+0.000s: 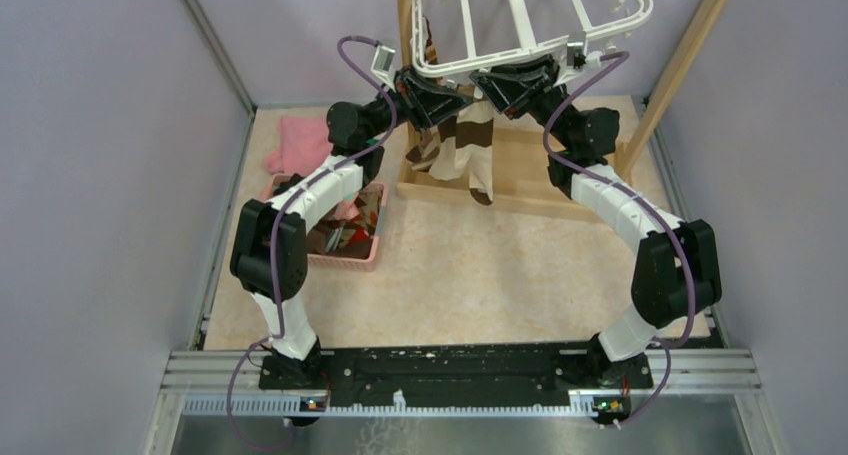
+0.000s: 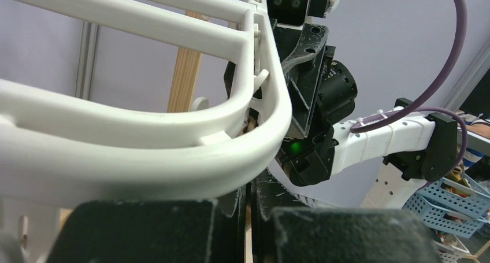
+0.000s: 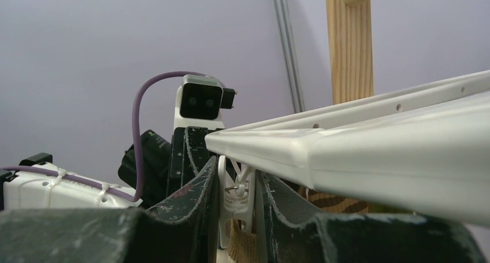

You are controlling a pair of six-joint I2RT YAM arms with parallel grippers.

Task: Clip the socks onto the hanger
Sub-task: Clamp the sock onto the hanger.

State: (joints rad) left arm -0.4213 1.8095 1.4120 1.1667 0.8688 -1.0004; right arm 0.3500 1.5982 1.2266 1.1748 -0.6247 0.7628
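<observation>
- Top view: the left tool (image 1: 432, 97) and right tool (image 1: 497, 87) meet nose to nose under the near rim of the hanger (image 1: 530, 20). A brown-and-cream sock (image 1: 465, 155) dangles below and between them, and the pink basket (image 1: 345, 258) sits well below and to the left of the left tool. If either tool lets go early, the sock likely drops onto the wooden frame (image 1: 530, 170) or the surface (image 1: 480, 265).
- Left wrist view: the left tool (image 2: 249, 199) is closed, fingers pressed together just beneath the hanger (image 2: 173, 153) rim. Only a sliver of tan fabric shows above them, so a pinch on the sock cannot be confirmed. An upward nudge from here could bump the rim, set the hanger swinging and drag the fabric off line.
- Right wrist view: the right tool (image 3: 237, 176) clamps a white clip (image 3: 237, 208) hanging under the hanger (image 3: 375, 153) rim, one finger on each side. The sock (image 3: 242, 243) cuff shows just below the clip, between the fingers. Whether the cuff sits inside the clip's mouth is hidden. Easing the squeeze too soon would leave the clip biting nothing. The fingers could also skid off the smooth plastic, letting it snap shut.
</observation>
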